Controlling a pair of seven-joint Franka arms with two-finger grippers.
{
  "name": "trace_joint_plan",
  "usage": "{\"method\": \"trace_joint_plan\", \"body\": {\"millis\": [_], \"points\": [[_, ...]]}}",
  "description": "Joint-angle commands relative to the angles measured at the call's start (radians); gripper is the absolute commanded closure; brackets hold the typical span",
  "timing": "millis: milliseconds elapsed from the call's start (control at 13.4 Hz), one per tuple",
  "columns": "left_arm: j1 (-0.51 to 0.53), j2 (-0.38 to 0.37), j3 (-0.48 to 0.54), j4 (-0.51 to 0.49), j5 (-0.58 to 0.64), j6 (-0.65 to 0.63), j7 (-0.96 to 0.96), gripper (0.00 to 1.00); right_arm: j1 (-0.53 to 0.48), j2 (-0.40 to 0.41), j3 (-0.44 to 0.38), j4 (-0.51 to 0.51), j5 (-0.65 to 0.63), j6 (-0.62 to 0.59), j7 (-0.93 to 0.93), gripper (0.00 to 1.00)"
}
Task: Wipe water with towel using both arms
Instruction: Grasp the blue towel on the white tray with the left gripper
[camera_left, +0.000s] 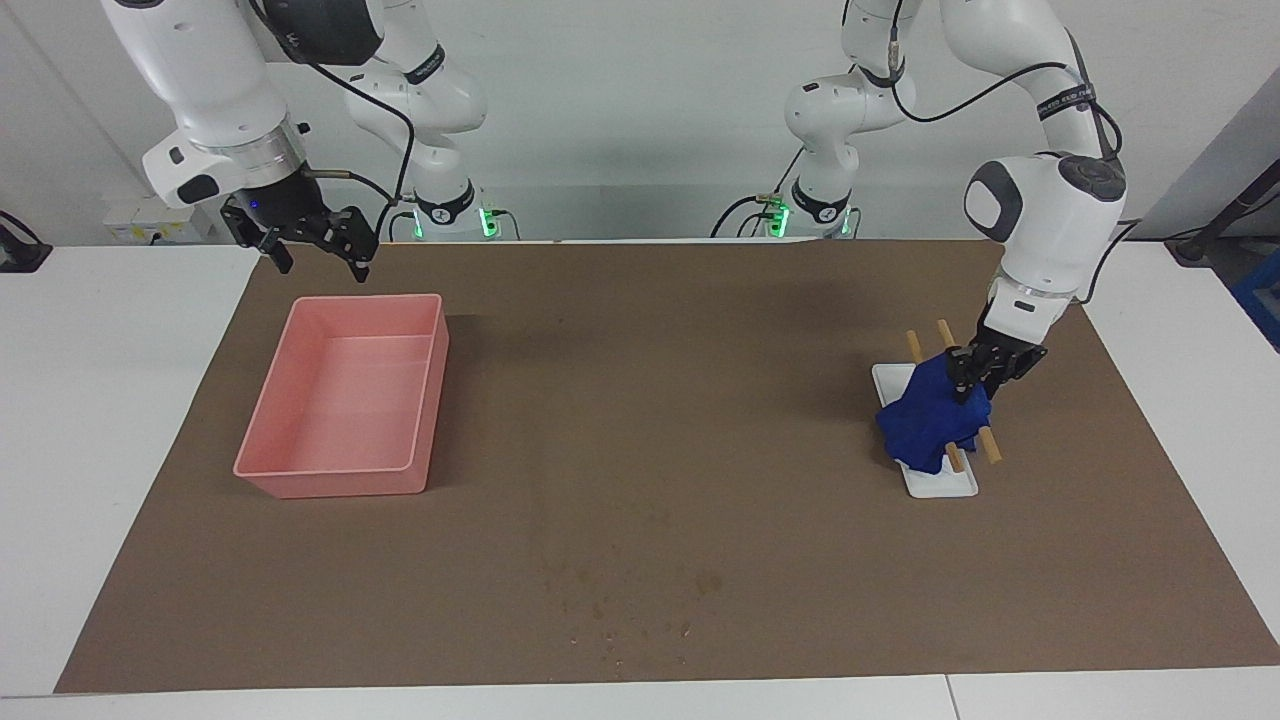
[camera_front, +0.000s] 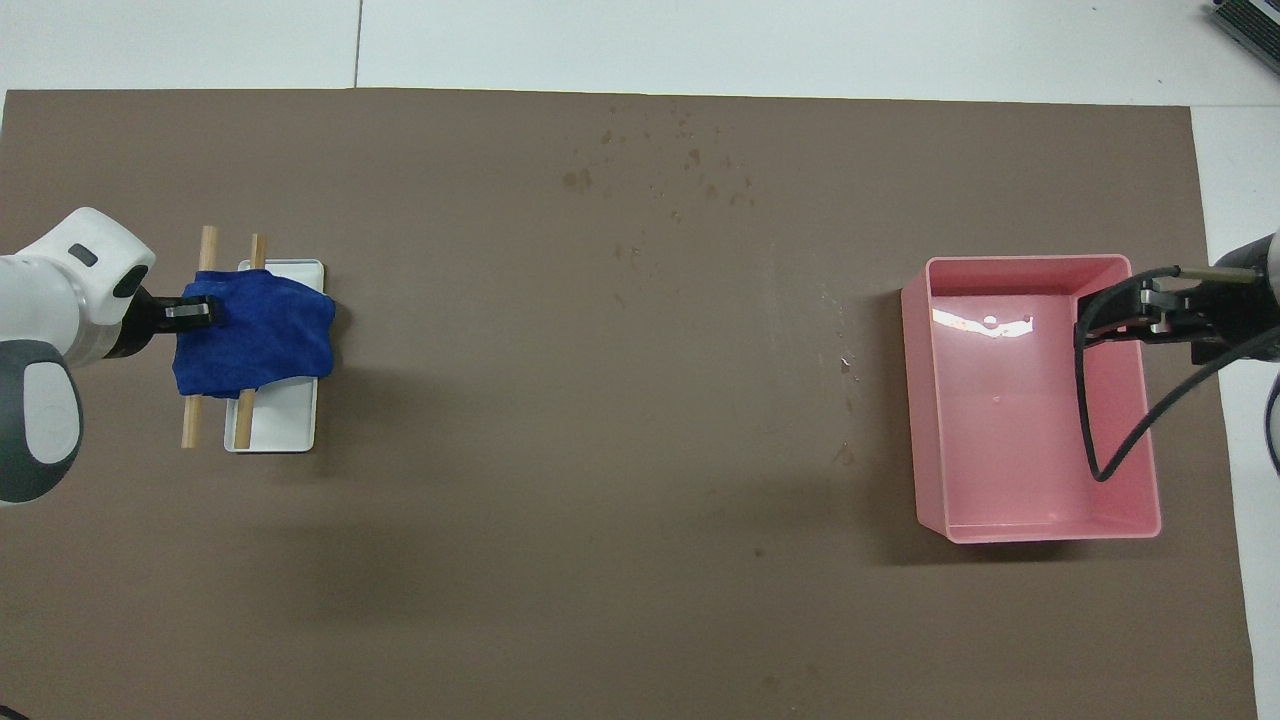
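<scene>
Soft blue towel (camera_left: 930, 420) bunches under left hand (camera_left: 972, 383) on wooden bars above white tray (camera_left: 945, 485).

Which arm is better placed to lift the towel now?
Left. The left gripper is already down at the towel on the wooden bars, partly open at its edge. The right gripper waits, open, above the pink bin, at the table's opposite end.
</scene>
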Motion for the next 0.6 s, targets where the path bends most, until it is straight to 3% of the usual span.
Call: {"method": "trace_joint_plan", "body": {"millis": [0,149,299,523], "points": [[0.005,-0.012,-0.003,-0.011,0.019,0.018,-0.01,0.46,-0.017,-0.005,0.007,-0.003,0.02,-0.007,-0.021,0.0],[0.005,-0.01,-0.003,-0.013,0.021,0.018,-0.011,0.67,-0.015,-0.005,0.007,-0.003,0.02,-0.007,-0.021,0.0],[0.003,-0.012,-0.003,-0.011,0.021,0.018,-0.011,0.96,-0.017,-0.005,0.007,-0.003,0.02,-0.007,-0.021,0.0],[0.003,-0.009,-0.003,-0.001,0.029,0.02,-0.003,1.0,-0.017,-0.005,0.007,-0.003,0.02,-0.009,-0.021,0.0]]}}
